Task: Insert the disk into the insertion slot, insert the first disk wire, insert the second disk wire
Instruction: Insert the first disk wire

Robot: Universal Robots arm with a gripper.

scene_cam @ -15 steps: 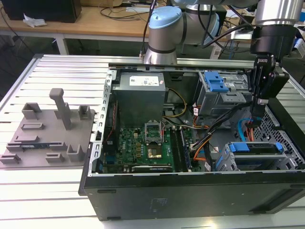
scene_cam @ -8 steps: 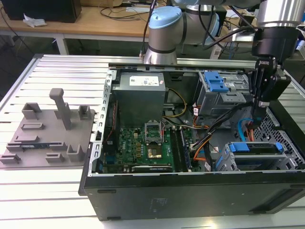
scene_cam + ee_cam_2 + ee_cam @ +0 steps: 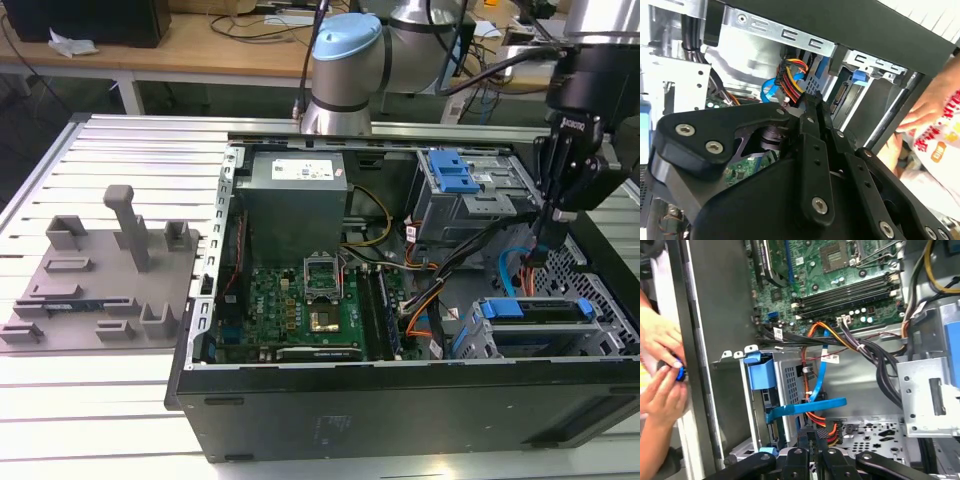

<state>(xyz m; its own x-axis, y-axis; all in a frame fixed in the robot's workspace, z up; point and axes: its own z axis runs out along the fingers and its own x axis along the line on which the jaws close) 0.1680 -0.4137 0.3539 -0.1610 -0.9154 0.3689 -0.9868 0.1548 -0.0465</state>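
Blue-framed, the disk (image 3: 530, 309) sits seated in the insertion slot (image 3: 612, 338), so wiring seems in hand: the gripper (image 3: 816, 436), jaws pinched narrow, holds the plug of the orange-red power wires (image 3: 824, 421), needing square plug alignment.

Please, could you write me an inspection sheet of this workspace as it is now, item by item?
Surface: ribbed metal table carrying an open computer case.
Job's things: disk lies in the slot, at the exterior view's right.
Clutter: grey jig plate beside the case.
Claw: over the drive corner, holding the plug of a red-yellow wire bundle.
Cables: blue flat cable crosses before the drive cage.
Surroundings: a person's hands outside the case wall; wooden desk behind.
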